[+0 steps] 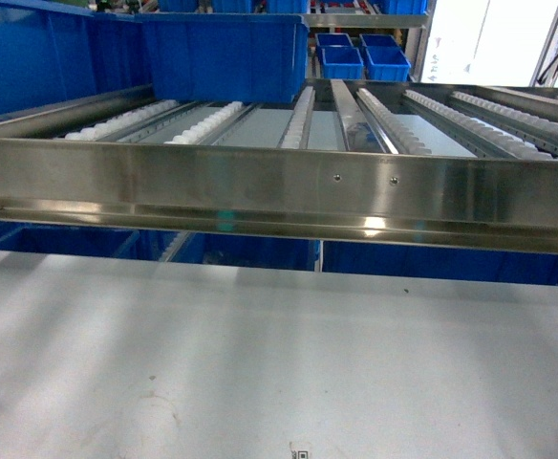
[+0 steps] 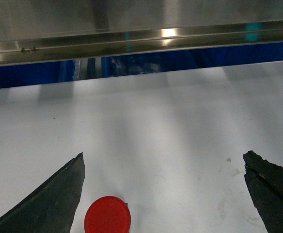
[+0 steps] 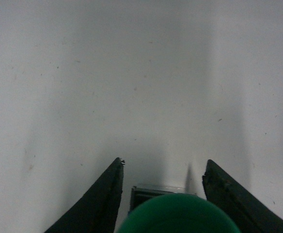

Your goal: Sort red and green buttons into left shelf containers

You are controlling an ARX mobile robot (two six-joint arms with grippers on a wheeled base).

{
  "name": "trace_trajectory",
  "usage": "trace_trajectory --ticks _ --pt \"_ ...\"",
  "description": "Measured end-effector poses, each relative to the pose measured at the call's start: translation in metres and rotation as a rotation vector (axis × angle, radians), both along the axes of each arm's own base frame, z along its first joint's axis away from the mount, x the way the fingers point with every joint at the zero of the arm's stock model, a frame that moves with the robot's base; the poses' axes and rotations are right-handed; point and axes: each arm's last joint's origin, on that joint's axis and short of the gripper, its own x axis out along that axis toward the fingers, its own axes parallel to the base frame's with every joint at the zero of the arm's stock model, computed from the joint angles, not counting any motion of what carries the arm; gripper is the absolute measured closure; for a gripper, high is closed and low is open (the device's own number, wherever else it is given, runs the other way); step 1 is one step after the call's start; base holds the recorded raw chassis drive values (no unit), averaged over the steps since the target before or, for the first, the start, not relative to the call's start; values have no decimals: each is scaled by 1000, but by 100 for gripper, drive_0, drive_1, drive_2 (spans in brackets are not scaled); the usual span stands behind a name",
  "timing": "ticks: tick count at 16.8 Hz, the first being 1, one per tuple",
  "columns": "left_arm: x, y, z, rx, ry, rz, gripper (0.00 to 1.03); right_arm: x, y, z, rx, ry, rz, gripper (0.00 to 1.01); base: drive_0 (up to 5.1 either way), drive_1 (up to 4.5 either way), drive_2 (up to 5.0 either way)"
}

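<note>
Red button (image 2: 107,215): lies on the white tabletop (image 2: 156,131) just inside the left finger of the left hand (image 2: 165,194), near the lower edge of the left wrist view; not gripped.
Left hand: wide open, fingers well apart, empty.
Blue bin (image 1: 224,53): sits on the roller shelf (image 1: 279,186) at upper left in the head view; neither button is in it.
Green button (image 3: 178,213): between the fingers of the right hand (image 3: 163,194), its round cap over a dark squarish base.
Right hand: fingers close on either side; whether they pinch it, I cannot tell.
Handling: likely small, light, hard plastic with a smooth, slippery cap; better taken by the squarish base.
</note>
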Motion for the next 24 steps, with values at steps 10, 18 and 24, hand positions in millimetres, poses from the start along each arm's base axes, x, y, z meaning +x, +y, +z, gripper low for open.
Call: trace_trajectory --ticks 10,18,24 --pt "0 0 0 0 0 0 5 -11 4 3 -12 -16 5 66 0 0 0" --pt "0 0 0 0 0 0 5 -87 -3 112 -19 -431 -13 66 0 0 0" --pt "0 0 0 0 0 0 5 -121 6 107 -8 -445 26 66 0 0 0"
